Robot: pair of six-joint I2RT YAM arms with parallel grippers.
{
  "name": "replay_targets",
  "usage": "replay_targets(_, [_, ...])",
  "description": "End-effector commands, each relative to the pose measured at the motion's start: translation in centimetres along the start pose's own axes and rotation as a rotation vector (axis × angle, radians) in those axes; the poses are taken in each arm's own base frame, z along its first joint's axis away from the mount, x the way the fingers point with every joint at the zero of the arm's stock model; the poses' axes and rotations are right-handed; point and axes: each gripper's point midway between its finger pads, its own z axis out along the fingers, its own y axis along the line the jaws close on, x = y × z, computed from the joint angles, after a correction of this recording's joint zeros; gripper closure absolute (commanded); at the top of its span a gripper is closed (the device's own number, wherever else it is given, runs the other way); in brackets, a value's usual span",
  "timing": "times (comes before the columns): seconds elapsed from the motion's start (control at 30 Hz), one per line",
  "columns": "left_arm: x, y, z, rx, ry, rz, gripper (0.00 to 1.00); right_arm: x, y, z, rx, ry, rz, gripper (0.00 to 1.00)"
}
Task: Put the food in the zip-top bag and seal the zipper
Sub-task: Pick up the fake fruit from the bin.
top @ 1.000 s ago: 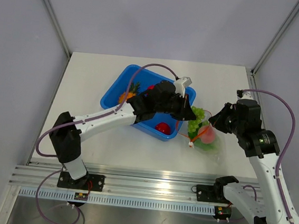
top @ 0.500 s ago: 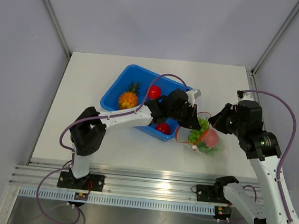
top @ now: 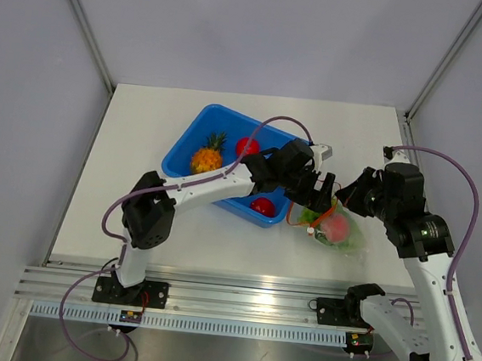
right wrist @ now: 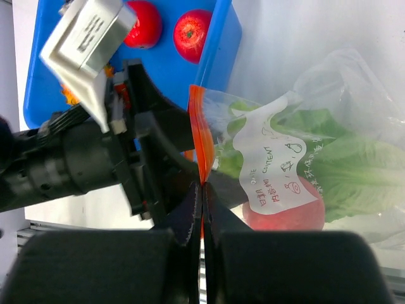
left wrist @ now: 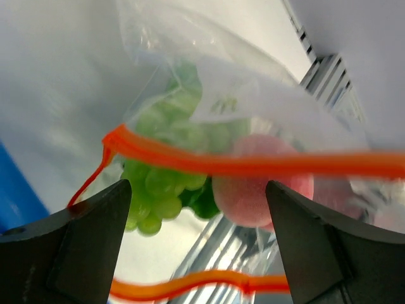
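The clear zip-top bag [top: 344,238] lies right of the blue tub, with the green cabbage [left wrist: 161,180] and the pink peach [left wrist: 256,193] inside. Its orange-red zipper [left wrist: 266,166] is parted into two strips. My left gripper [top: 318,193] hovers at the bag's mouth, open, its fingers [left wrist: 95,221] either side of the opening. My right gripper [right wrist: 202,188] is shut on the zipper's [right wrist: 201,142] upper strip and holds the mouth up. The pineapple [top: 206,155] and two red fruits [top: 247,147] [top: 262,206] lie in the tub.
The blue tub [top: 182,149] stands mid-table, just left of the bag, with my left arm reaching across its near right corner. The aluminium rail [top: 238,304] runs along the near edge. Grey walls enclose the table.
My left gripper carried the green grapes right and down to the bag's mouth, then opened; the grapes now lie in the bag. The right gripper has kept its grip.
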Motion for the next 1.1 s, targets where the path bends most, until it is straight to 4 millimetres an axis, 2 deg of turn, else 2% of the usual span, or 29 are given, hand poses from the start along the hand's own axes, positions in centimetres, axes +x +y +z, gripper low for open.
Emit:
replay_targets(0.0, [-1.7,-3.9,-6.3,0.043,-0.059,0.133,0.11,-1.3,1.3,-0.5,-0.062,-0.057,0.003,1.00])
replay_targets(0.07, [-0.8,-3.5,-7.9,0.015,-0.037,0.163,0.13,-1.4,1.3,-0.5,-0.058,-0.059,0.003,1.00])
replay_targets(0.1, [-1.0,-4.1,-9.6,0.021,-0.055,0.184,0.16,-1.4,1.3,-0.5,-0.059,-0.061,0.001,1.00])
replay_targets(0.17, [-0.1,-3.2,-10.8,-0.022,-0.039,0.210,0.20,-1.4,1.2,-0.5,-0.056,-0.063,0.001,1.00])
replay_targets(0.2, [-0.4,-3.6,-12.3,-0.023,-0.063,0.224,0.23,-1.5,1.3,-0.5,-0.057,-0.064,0.001,1.00])
replay_targets(0.3, [-0.4,-2.5,-14.3,-0.092,-0.089,0.242,0.30,-1.4,1.4,-0.4,-0.060,-0.060,0.006,1.00])
replay_targets(0.43, [-1.7,1.3,-15.4,-0.234,-0.132,0.216,0.48,-1.3,1.5,-0.3,-0.068,-0.055,0.011,1.00])
replay_targets(0.5, [-3.5,4.4,-15.9,-0.307,-0.177,0.157,0.50,-1.3,1.4,-0.4,-0.064,-0.054,0.012,1.00])
replay_targets(0.53, [-4.0,6.2,-15.3,-0.358,-0.176,0.127,0.46,-1.3,1.4,-0.5,-0.065,-0.055,0.013,1.00])
replay_targets(0.57, [-4.6,8.2,-15.3,-0.403,-0.175,0.101,0.38,-1.3,1.4,-0.5,-0.065,-0.055,0.013,1.00])
replay_targets(0.6, [-5.7,9.4,-15.6,-0.462,-0.197,0.096,0.31,-1.3,1.4,-0.6,-0.062,-0.054,0.013,1.00])
replay_targets(0.63, [-5.8,11.4,-14.5,-0.511,-0.178,0.068,0.22,-1.2,1.3,-0.6,-0.061,-0.052,0.014,1.00])
replay_targets(0.73, [-7.5,13.0,-13.0,-0.524,-0.201,0.023,0.18,-1.1,1.2,-0.7,-0.053,-0.048,0.013,1.00])
replay_targets(0.77, [-7.5,14.5,-11.8,-0.536,-0.180,0.002,0.17,-1.1,1.1,-0.6,-0.049,-0.047,0.015,1.00])
replay_targets(0.8, [-7.7,14.8,-10.8,-0.517,-0.174,-0.007,0.17,-1.2,1.1,-0.7,-0.048,-0.052,0.012,1.00])
replay_targets(0.83, [-8.7,14.9,-10.5,-0.499,-0.191,-0.030,0.17,-1.3,1.1,-0.7,-0.045,-0.051,0.012,1.00])
replay_targets(0.87, [-8.3,16.3,-9.0,-0.504,-0.164,-0.054,0.18,-1.3,1.0,-0.7,-0.042,-0.052,0.008,1.00])
replay_targets(0.93, [-9.5,16.1,-7.7,-0.441,-0.175,-0.087,0.17,-1.3,0.9,-0.5,-0.031,-0.046,0.004,1.00])
replay_targets(0.97, [-9.1,17.3,-6.4,-0.445,-0.151,-0.108,0.14,-1.4,0.9,-0.5,-0.030,-0.046,0.000,1.00])
replay_targets(1.07, [-9.8,17.8,-5.3,-0.413,-0.160,-0.146,0.04,-1.5,0.9,-0.3,-0.024,-0.045,-0.003,1.00])
